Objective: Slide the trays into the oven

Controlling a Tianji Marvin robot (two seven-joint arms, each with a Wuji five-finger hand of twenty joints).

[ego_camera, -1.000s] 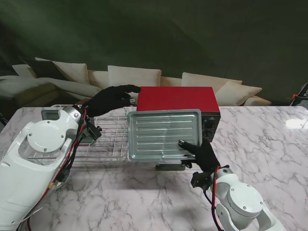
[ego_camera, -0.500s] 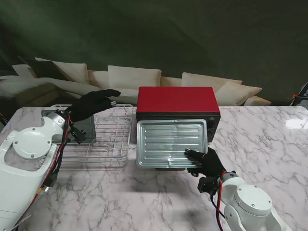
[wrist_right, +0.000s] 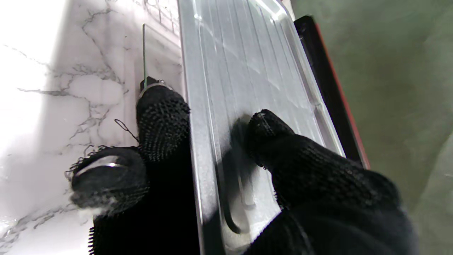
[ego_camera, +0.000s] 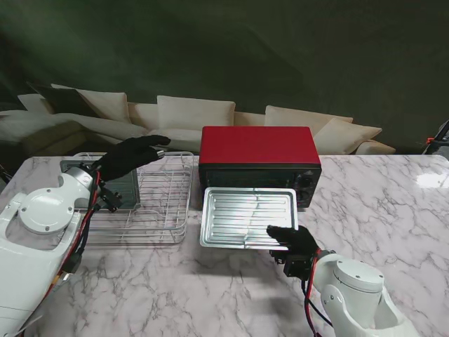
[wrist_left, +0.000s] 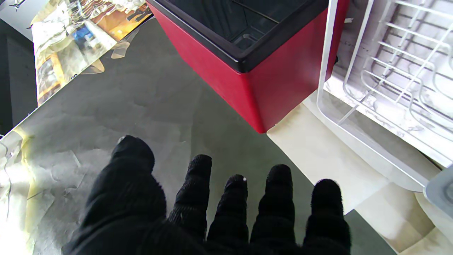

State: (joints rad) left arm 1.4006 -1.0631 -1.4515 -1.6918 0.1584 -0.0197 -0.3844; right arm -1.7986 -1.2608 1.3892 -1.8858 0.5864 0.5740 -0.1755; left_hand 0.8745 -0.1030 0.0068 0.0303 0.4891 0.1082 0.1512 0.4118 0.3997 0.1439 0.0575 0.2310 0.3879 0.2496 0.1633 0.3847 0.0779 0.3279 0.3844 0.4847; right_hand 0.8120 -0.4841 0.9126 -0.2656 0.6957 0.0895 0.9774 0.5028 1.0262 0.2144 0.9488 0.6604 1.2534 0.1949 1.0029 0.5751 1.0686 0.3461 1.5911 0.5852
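The red oven (ego_camera: 257, 146) stands at the back centre of the marble table, its front facing me; its red side (wrist_left: 279, 67) shows in the left wrist view. A ribbed metal tray (ego_camera: 247, 216) lies level in front of the oven mouth, its far edge at the opening. My right hand (ego_camera: 293, 240) pinches the tray's near right corner, thumb on top (wrist_right: 272, 134) and fingers (wrist_right: 161, 117) beneath the tray (wrist_right: 244, 60). My left hand (ego_camera: 133, 153) hovers open over the wire rack (ego_camera: 158, 200), left of the oven, holding nothing; its fingers (wrist_left: 233, 202) are spread.
A white wire dish rack (wrist_left: 389, 71) sits left of the oven with a grey tray (ego_camera: 121, 188) at its left end. Sofa cushions (ego_camera: 196, 112) line the background behind the table. Bare marble (ego_camera: 379, 203) lies to the right of the oven.
The tray has dropped from a tilted, raised pose to level, shifted right, in line with the oven mouth. My left hand drew back left from the oven's top corner to above the rack.
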